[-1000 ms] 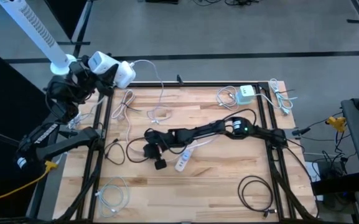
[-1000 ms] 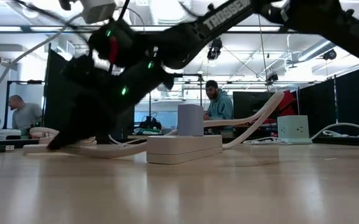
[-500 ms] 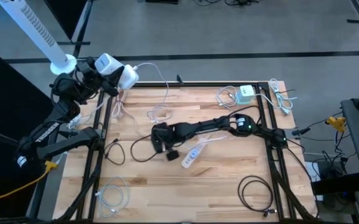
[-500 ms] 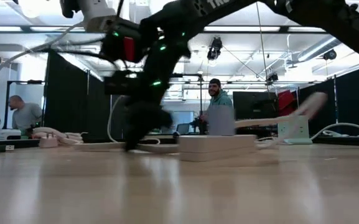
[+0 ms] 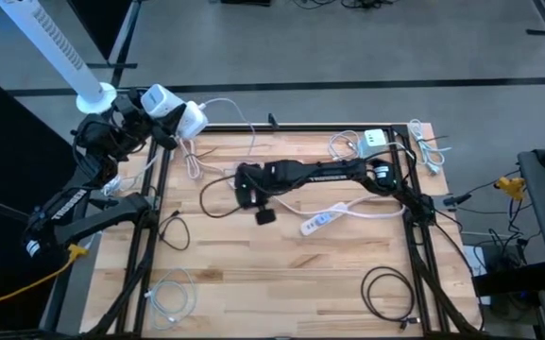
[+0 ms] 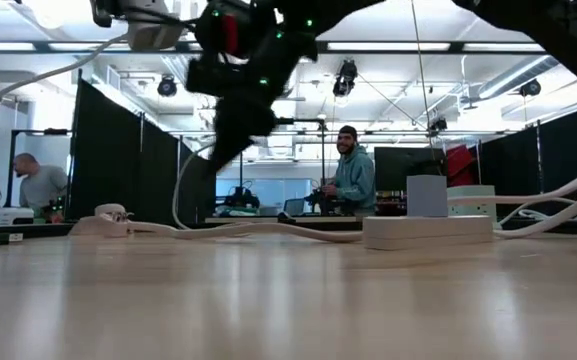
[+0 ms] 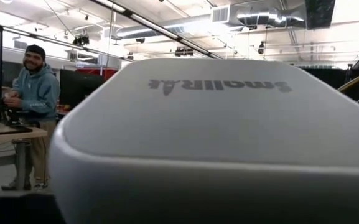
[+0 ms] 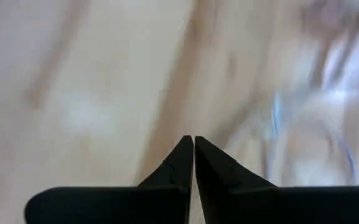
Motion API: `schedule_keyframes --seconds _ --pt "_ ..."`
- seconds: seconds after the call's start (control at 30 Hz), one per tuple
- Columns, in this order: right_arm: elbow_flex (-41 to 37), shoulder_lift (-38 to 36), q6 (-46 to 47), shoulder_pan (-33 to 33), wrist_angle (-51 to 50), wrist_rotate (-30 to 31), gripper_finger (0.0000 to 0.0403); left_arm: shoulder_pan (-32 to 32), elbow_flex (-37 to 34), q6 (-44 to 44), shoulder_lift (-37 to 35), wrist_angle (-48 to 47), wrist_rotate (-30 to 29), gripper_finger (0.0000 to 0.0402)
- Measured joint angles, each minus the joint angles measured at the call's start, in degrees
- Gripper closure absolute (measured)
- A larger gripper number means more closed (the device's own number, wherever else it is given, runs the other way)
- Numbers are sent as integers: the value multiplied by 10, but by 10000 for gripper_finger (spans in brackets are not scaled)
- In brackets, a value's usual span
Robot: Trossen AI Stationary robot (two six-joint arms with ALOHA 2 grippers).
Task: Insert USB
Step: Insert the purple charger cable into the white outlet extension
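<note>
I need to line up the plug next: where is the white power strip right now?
In the high view the long white power strip lies flat on the wooden table, right of centre, just below the outstretched right arm and right of the small black plug.

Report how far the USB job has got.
Done: the left gripper holds the white charger raised beyond the table's far left corner. In hand: the right gripper, fingers shut, is over mid-table beside a black cable; a grip on it isn't clear. Left: bringing cable and charger together; they sit far apart.

wooden table — coiled black cable, person
</note>
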Motion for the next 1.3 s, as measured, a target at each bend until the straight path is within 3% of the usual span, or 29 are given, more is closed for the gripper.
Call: schedule_keyframes --seconds 0.23,0.37,0.47,0.57,0.9,1.03,1.2,1.3 --pt "-8 63 77 -25 261 -2 403 0 0 -2 2 -1 0 114" --pt "-5 105 115 -32 339 -2 403 0 0 0 2 -8 -28 114" --pt "-2 124 121 -32 345 -9 403 1 0 0 2 -16 -45 114" --pt "-4 145 117 -32 304 -2 403 1 0 0 2 -24 -44 114" --pt "-9 133 145 -26 243 105 403 0 -4 -13 3 -46 -62 114" --pt "-8 105 152 -29 107 144 403 0 -4 4 3 -76 -108 114" --pt "-8 69 154 -50 -141 144 403 1 -4 24 13 -161 -154 115" --pt "-14 48 140 -56 -170 146 403 1 -4 24 22 -168 -164 115"
